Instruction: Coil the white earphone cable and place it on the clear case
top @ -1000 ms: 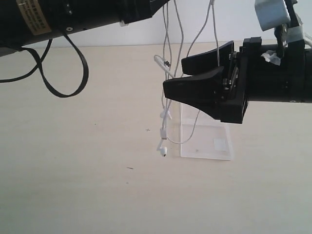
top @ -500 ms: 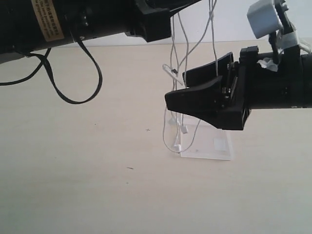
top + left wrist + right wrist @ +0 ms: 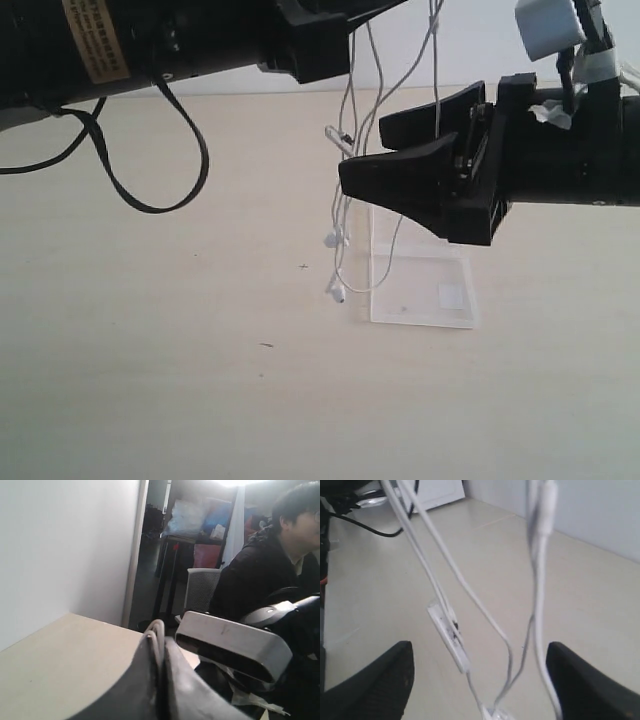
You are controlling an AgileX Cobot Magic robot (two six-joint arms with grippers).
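Note:
The white earphone cable (image 3: 349, 110) hangs in several thin strands from the top of the exterior view. Its inline piece (image 3: 338, 135) is high up, and two earbuds (image 3: 337, 292) dangle just above the table, left of the clear case (image 3: 420, 290). The case lies flat with a whitish sticker (image 3: 452, 295). My left gripper (image 3: 161, 642) is shut on a loop of cable (image 3: 158, 626). My right gripper (image 3: 360, 152) is open, level with the hanging strands; in the right wrist view the strands and the inline piece (image 3: 449, 637) hang between its spread fingers (image 3: 380, 680).
A thick black robot cable (image 3: 165, 190) loops down from the left arm (image 3: 200, 40) over the beige table (image 3: 150, 380). A white wall stands behind. In the left wrist view a person (image 3: 270, 575) sits beyond the table's edge.
The left arm shifted right with the cable and then held. The hanging earbuds swung toward the case and back to its left. The right gripper stayed open and barely moved.

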